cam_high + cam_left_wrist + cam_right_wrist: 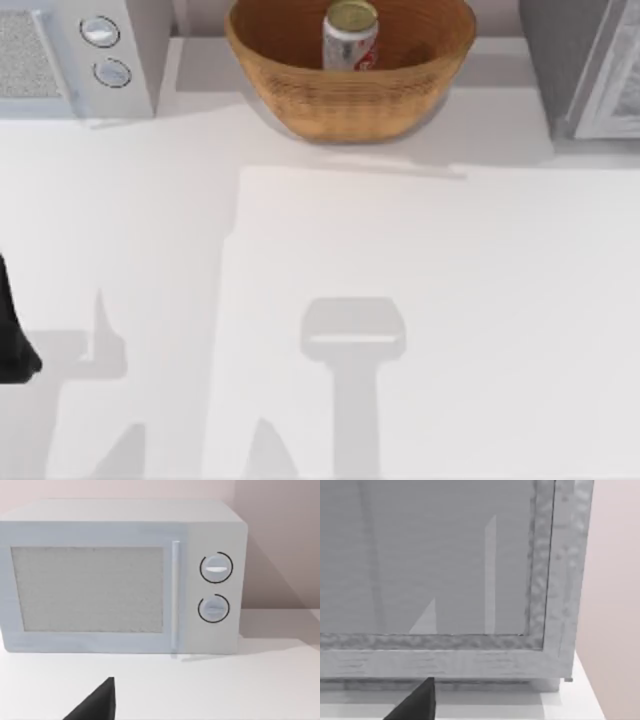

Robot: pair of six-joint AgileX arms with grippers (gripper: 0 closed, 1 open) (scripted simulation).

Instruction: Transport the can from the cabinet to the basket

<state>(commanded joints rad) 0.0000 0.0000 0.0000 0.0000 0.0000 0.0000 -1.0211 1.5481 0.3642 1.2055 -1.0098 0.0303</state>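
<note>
The white can [350, 35] with red markings and a gold top stands upright inside the tan wicker basket [300, 95] at the back middle of the table. The dark grey cabinet [585, 70] sits at the back right, and its pale framed door panel [445, 555] is close up in the right wrist view. A dark part of my right gripper [417, 700] is low in front of that door, apart from it. My left arm [12, 335] is at the table's left edge. My left gripper [97, 702] faces the white appliance and holds nothing that I can see.
A white appliance [90, 50] with two round dials [216, 567] stands at the back left. Bare white tabletop [330, 280] stretches in front of the basket, crossed by grey shadows.
</note>
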